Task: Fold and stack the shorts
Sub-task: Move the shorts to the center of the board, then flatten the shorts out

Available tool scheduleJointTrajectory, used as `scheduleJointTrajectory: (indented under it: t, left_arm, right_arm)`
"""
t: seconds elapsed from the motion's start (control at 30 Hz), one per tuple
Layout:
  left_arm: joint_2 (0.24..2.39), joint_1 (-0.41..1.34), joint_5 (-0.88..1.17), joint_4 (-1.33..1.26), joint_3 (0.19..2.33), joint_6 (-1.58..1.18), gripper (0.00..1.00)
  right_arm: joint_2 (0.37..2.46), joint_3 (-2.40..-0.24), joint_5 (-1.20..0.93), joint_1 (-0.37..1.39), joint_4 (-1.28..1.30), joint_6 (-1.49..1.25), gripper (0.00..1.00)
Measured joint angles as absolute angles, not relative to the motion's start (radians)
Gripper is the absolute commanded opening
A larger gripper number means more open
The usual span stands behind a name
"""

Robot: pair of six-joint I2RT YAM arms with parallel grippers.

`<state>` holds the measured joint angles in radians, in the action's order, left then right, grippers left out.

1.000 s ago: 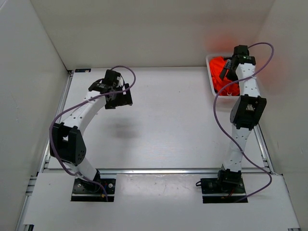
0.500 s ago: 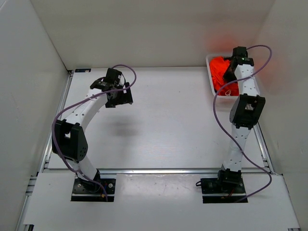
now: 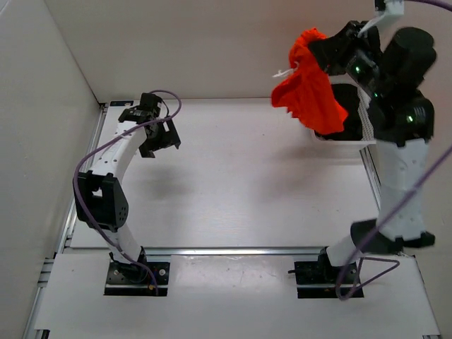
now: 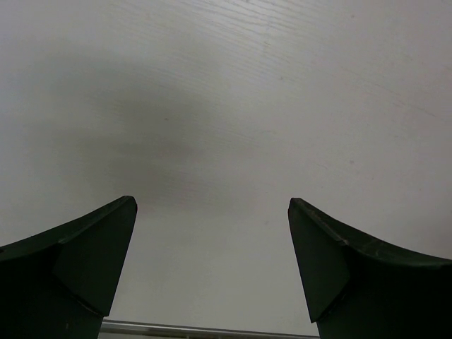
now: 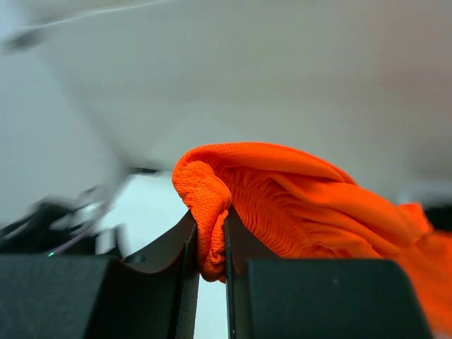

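Note:
Bright orange-red shorts (image 3: 308,88) hang in the air above the table's back right, a white drawstring trailing at their left. My right gripper (image 3: 316,51) is raised high and shut on a bunched fold of the shorts (image 5: 212,212), the mesh fabric pinched between its two dark fingers (image 5: 182,247). Over the back left of the table my left gripper (image 3: 157,134) hangs open. Mostly bare white table shows between the fingers (image 4: 85,247) in its wrist view.
A white bin (image 3: 337,137) stands at the back right corner, under and behind the hanging shorts, its inside dark. White walls close in the table on the left, back and right. A metal rail (image 3: 233,250) runs along the near edge.
My right gripper closed on the shorts in the bin and lifted them high above it. The left gripper moved slightly left and back, staying open.

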<state>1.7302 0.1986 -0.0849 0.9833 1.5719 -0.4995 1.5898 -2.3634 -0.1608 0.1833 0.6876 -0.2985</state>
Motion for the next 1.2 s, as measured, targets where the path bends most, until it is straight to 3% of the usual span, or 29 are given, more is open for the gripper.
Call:
scheduleJointTrajectory:
  t: [0.17,0.3,0.37,0.4,0.5,0.6,0.63,0.73,0.77,0.87,0.9,0.93,0.97,1.0,1.03,1.2]
  left_arm:
    - [1.684,0.117,-0.052,1.006,1.570,-0.509,1.00]
    - [1.608,0.067,-0.013,1.018,1.570,-0.514,1.00]
    - [1.568,0.056,-0.010,1.024,1.571,-0.514,1.00]
    - [1.550,0.058,-0.015,1.028,1.571,-0.515,1.00]
    - [1.493,0.101,-0.033,1.035,1.561,-0.524,1.00]
    - [1.439,0.158,-0.035,1.025,1.489,-0.540,0.81]
    - [1.421,0.172,-0.033,1.022,1.447,-0.546,0.59]
    - [1.379,0.188,-0.030,1.029,1.315,-0.563,0.30]
    - [1.364,0.190,-0.029,1.029,1.262,-0.567,0.26]
    - [1.316,0.202,-0.024,1.037,1.126,-0.614,0.47]
    - [1.290,0.210,-0.016,1.039,1.071,-0.639,0.67]
    - [1.261,0.225,-0.005,1.043,1.017,-0.665,0.73]
    - [1.231,0.241,0.012,1.047,0.968,-0.688,0.76]
    - [1.196,0.260,0.022,1.046,0.920,-0.715,0.78]
    - [1.164,0.278,0.034,1.052,0.879,-0.739,0.78]
    - [1.058,0.377,0.087,1.022,0.723,-0.861,0.78]
  right_arm:
    - [1.259,-2.065,-0.286,0.366,0.557,-0.302,0.00]
    - [1.045,-1.634,-0.274,0.492,0.464,-0.351,0.03]
    - [0.991,-1.415,-0.233,0.534,0.481,-0.384,0.25]
    - [0.976,-1.317,-0.197,0.546,0.496,-0.408,0.49]
    - [1.013,-1.054,-0.068,0.494,0.610,-0.477,0.53]
    - [1.118,-1.013,0.037,0.371,0.746,-0.516,0.35]
    - [1.132,-1.013,0.066,0.355,0.761,-0.522,0.33]
    - [1.112,-1.013,0.116,0.379,0.785,-0.539,0.28]
    - [1.093,-1.013,0.128,0.399,0.789,-0.546,0.26]
    - [1.050,-1.004,0.131,0.438,0.785,-0.572,0.26]
    - [1.043,-0.991,0.129,0.449,0.780,-0.582,0.36]
    - [1.040,-0.974,0.128,0.457,0.778,-0.598,0.43]
    - [1.044,-0.957,0.125,0.467,0.778,-0.614,0.49]
    - [1.055,-0.939,0.119,0.479,0.777,-0.630,0.62]
    - [1.071,-0.926,0.108,0.488,0.775,-0.646,0.67]
    - [1.199,-0.898,0.035,0.502,0.708,-0.719,0.70]
